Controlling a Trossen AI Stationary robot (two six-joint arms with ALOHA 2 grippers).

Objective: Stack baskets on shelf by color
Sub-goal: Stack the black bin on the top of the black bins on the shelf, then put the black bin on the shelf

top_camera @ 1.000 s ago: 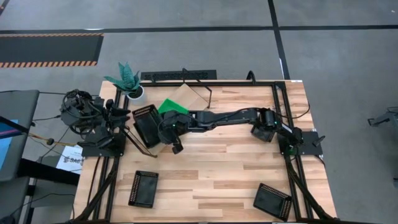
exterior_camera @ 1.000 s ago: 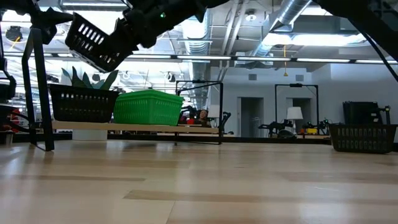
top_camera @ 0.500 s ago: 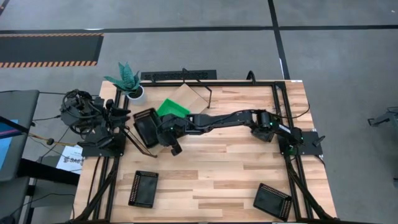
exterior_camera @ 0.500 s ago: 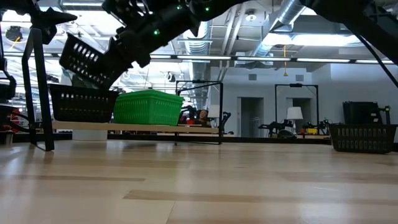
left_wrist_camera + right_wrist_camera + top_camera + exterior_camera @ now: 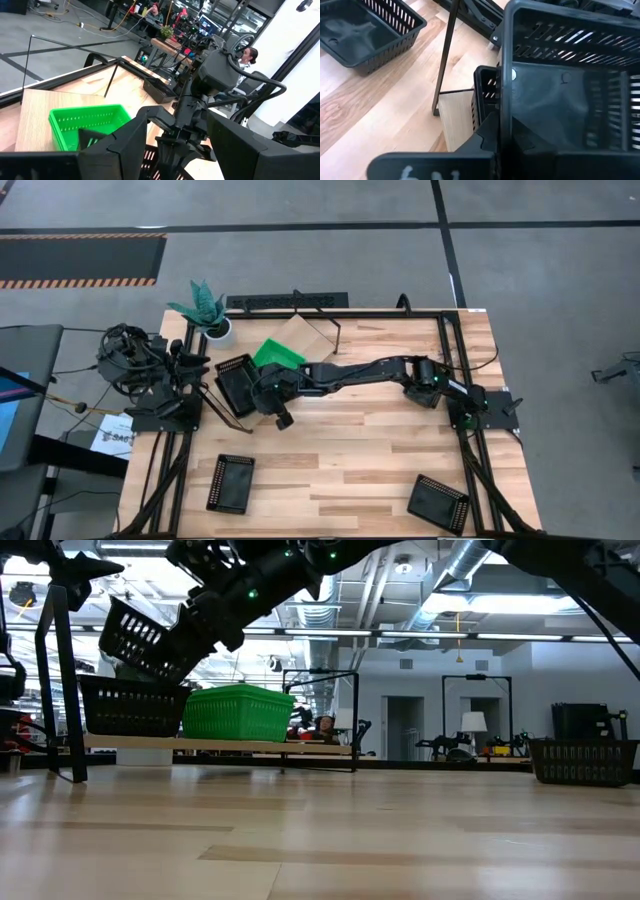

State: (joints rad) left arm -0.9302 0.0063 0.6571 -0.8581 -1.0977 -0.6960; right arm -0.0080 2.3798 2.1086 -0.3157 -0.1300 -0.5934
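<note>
Tilting black basket [image 5: 140, 637], right claw [image 5: 262, 392]

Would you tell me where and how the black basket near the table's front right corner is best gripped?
Grip that basket by a long rim wall, coming straight down from above: it lies upright and open-topped, slightly skewed, with clear table all round. Probably easiest for the right pincer.
</note>
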